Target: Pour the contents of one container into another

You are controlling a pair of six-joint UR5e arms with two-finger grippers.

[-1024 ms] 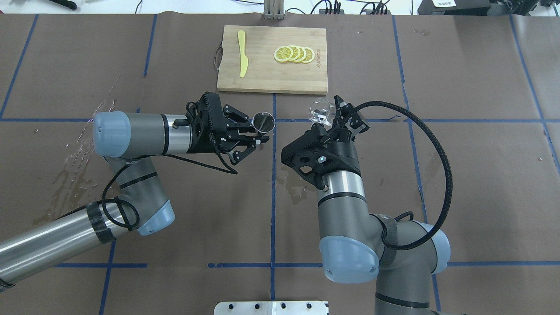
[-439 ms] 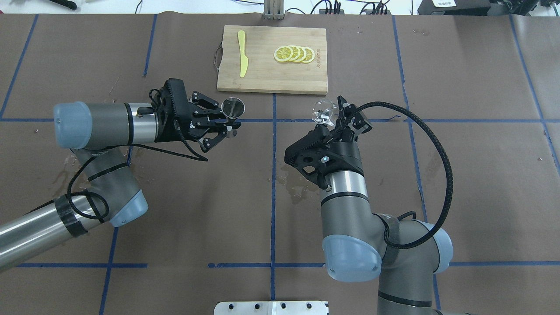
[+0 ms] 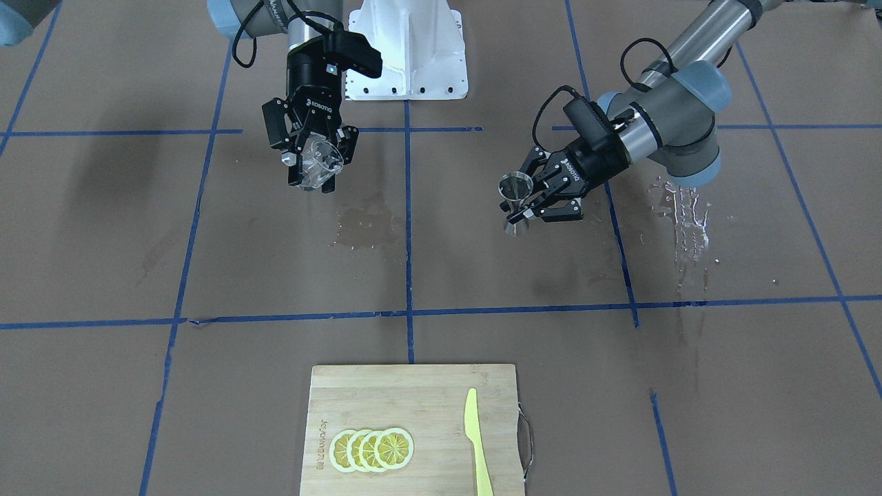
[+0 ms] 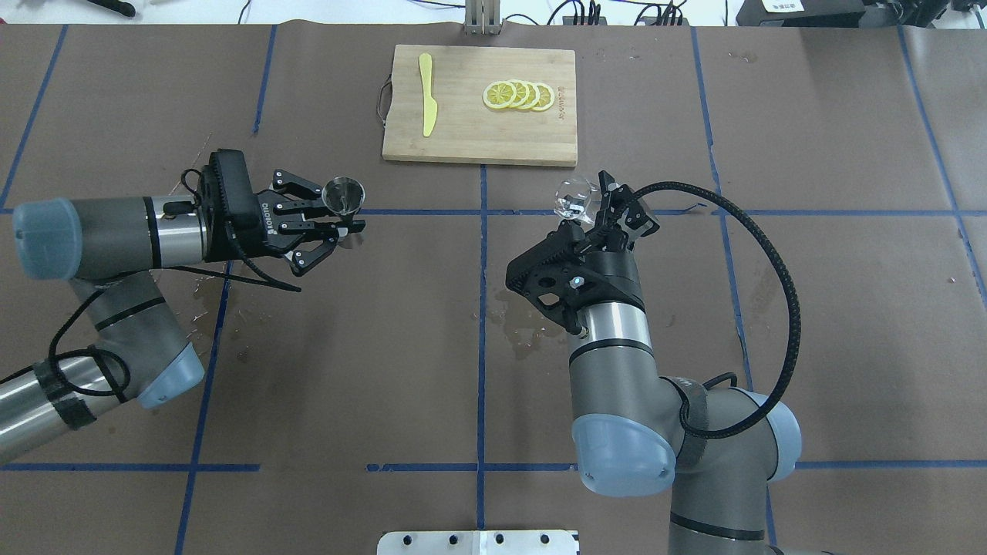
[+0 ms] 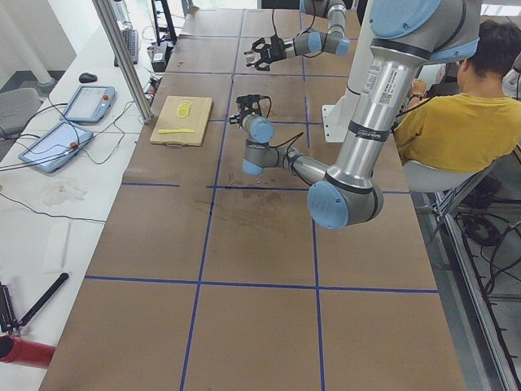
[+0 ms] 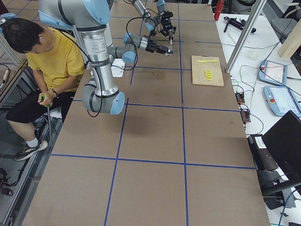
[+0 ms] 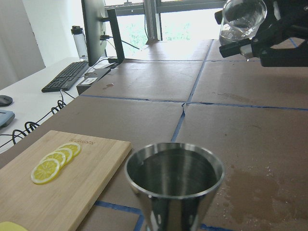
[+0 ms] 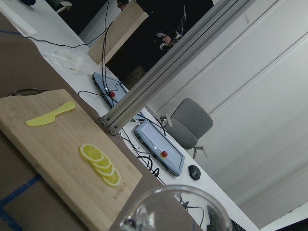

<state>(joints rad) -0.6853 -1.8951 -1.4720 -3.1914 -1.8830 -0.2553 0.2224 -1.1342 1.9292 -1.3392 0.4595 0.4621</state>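
The small clear glass (image 4: 574, 199) hangs above the table right of the centre line, and my right gripper (image 4: 597, 208) is shut on it. In the front view the glass (image 3: 320, 162) leans in the right gripper (image 3: 315, 169). The steel hourglass jigger (image 4: 343, 195) stands upright in the air left of centre, with my left gripper (image 4: 347, 214) shut on its waist. The left wrist view has the jigger (image 7: 174, 178) close up with a dark inside, and the glass (image 7: 240, 19) far off at the upper right. Only the rim of the glass (image 8: 178, 211) shows in the right wrist view.
A wooden cutting board (image 4: 480, 131) lies at the far middle, carrying lemon slices (image 4: 518, 95) and a yellow knife (image 4: 426, 94). Wet patches (image 4: 517, 324) mark the paper near the centre and by the left arm (image 3: 682, 213). A person (image 5: 456, 122) sits behind the robot.
My left arm has drawn back to the left with the jigger, widening the gap to the glass. The right arm and the glass have hardly moved.
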